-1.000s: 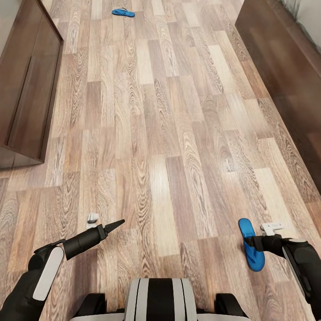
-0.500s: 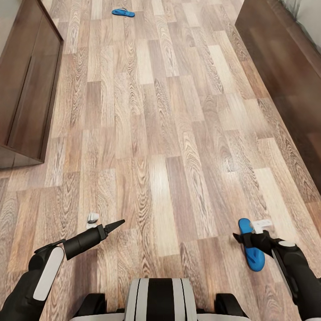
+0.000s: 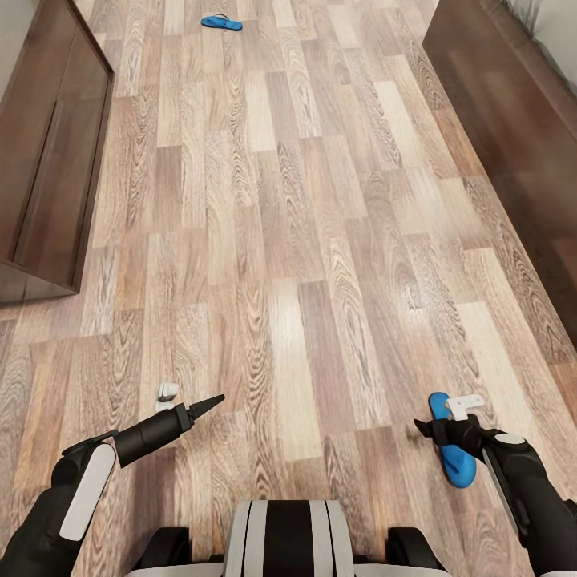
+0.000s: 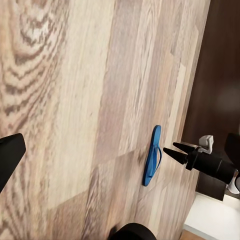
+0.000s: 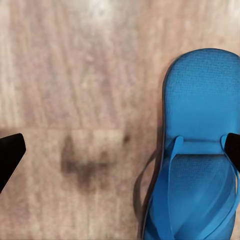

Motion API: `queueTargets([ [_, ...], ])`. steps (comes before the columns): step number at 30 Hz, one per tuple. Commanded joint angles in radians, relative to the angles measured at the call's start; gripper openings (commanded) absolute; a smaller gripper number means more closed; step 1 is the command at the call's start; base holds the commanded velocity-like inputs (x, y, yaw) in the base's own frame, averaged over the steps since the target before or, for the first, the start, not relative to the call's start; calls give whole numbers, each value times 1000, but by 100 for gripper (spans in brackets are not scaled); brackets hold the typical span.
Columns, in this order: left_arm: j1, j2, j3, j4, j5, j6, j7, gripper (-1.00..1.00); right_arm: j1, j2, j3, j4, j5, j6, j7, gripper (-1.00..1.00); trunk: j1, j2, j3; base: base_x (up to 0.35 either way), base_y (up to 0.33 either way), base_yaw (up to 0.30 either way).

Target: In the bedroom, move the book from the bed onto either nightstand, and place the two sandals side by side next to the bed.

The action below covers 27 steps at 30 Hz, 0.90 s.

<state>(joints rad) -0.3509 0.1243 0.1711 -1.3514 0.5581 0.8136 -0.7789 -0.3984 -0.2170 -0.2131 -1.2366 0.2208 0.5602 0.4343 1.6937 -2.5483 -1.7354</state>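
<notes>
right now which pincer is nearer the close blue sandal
Right. The right pincer is open, directly over the sandal; the left pincer sits far off across the floor.

Your right end effector [image 5: 120,147] looks straight down at the wood-plank floor [image 5: 75,65]. Its two black fingertips [image 5: 9,150] sit wide apart at opposite edges of the picture. A bright blue sandal [image 5: 200,150] lies flat on the planks, sole down, its thong straps [image 5: 172,165] facing you. One fingertip overlaps the sandal's outer edge; the other is over bare floor. A dark blurred shadow [image 5: 87,162] lies on the planks beside the sandal.
</notes>
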Motion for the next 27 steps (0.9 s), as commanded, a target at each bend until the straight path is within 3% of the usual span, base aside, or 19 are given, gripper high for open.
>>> queueTargets([
  [1,0,0,1,0,2,5,-2,100,0,0,-2,-1,11,3,9,100,0,0,0,0,0,0],
  [27,0,0,-5,0,2,4,-2,100,0,-6,-10,-2,12,3,8,100,0,0,0,0,0,0],
])
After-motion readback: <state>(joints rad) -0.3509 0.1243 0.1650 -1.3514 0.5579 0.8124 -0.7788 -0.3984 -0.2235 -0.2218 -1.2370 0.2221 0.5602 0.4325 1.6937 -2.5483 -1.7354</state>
